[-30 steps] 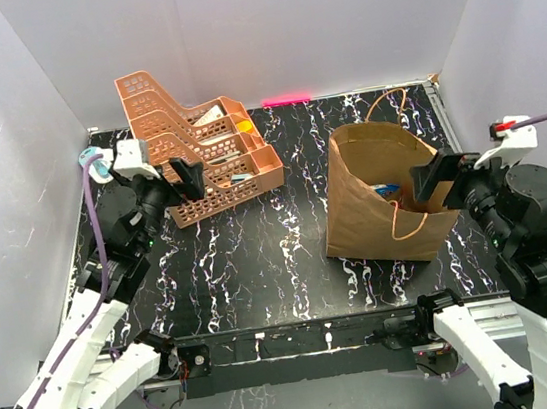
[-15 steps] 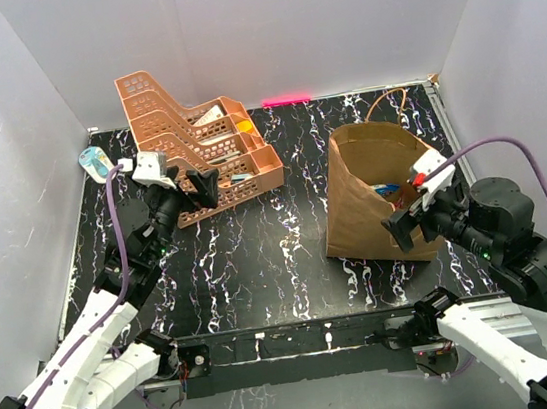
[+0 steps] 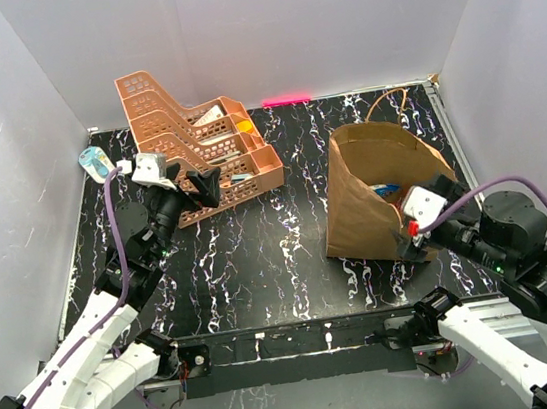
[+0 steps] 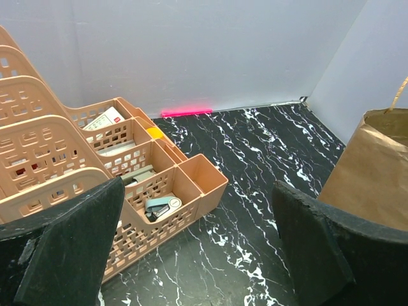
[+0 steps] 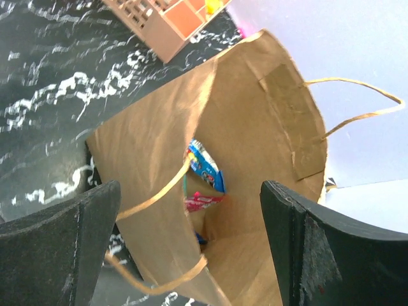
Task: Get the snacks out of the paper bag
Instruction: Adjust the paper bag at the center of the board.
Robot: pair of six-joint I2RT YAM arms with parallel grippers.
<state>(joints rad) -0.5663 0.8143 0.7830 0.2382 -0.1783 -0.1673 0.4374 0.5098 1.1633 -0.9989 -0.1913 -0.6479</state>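
Visibly, glossy blue snacks lie inside the creased paper bag; left hand and right hand gape empty.

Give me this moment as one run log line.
left gripper: open, empty, by orange tray rack | right gripper: open, empty, at paper bag mouth | snacks: inside paper bag

Bright, even light fills every view. The black marbled table shows only soft shadows. Inside the tall brown paper bag it is darker.
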